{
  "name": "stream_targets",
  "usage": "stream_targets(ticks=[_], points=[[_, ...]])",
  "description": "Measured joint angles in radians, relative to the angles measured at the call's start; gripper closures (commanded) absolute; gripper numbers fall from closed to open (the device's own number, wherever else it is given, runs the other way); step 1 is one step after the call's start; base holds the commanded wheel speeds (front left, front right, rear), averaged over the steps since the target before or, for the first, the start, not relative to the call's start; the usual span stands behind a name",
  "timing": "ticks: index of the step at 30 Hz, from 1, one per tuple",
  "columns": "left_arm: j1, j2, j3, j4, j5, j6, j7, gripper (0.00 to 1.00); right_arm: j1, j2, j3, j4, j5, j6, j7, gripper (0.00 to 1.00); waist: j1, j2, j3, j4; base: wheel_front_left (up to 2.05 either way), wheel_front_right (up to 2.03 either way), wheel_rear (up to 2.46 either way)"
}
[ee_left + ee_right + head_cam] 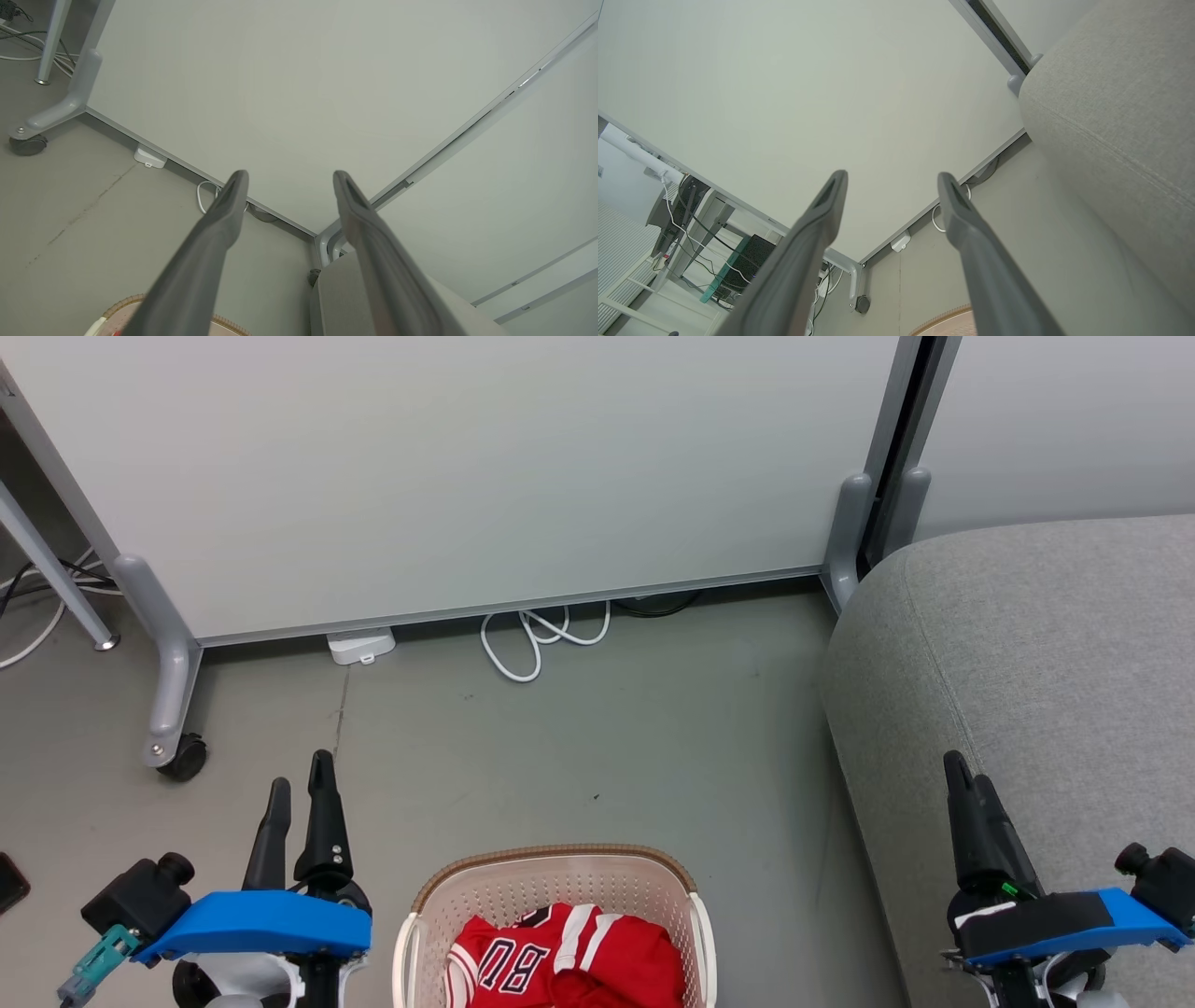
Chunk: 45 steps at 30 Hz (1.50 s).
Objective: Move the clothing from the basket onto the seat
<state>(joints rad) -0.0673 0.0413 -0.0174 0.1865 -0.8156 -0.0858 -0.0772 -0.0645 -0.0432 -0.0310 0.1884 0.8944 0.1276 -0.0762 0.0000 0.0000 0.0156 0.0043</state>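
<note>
In the head view, the basket (556,852) is being seen standing on the floor (597,737) at the bottom edge, between the left pincer (301,773) and the right pincer (966,773), nearer the left one and apart from both. The clothing (569,961) is lying bunched inside the basket, its heap being spread mostly from left to right, with the jersey's dark letters being shown upside down; the heap's near end is being cut off by the picture's edge. The seat (1055,663) is being shown to the right of the basket, under the right pincer. Both pincers are being pointed away from the robot, with nothing held. In the left wrist view, the left pincer (289,177) is being held wide open and empty, the basket's rim (122,304) lying below its fingers. In the right wrist view, the right pincer (892,177) is likewise being held wide open and empty, with the seat (1111,107) beside it.
</note>
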Motion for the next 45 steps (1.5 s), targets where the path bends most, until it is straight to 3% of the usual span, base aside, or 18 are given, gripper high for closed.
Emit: stream_targets(ticks=[14,45], points=[[-0.009,0.004,-0.044,0.003,0.213,0.01,-0.045,0.0,-0.001,-0.001,0.021,0.0,-0.194,0.0,-0.044,0.0,0.0,0.0,0.002,0.002,0.0,0.0,0.0],[-0.023,0.012,-0.108,0.023,0.53,0.018,-0.12,0.0,-0.01,-0.002,0.058,0.016,-0.498,0.002,-0.12,0.0,0.0,0.0,0.007,0.004,0.0,0.0,0.0]])
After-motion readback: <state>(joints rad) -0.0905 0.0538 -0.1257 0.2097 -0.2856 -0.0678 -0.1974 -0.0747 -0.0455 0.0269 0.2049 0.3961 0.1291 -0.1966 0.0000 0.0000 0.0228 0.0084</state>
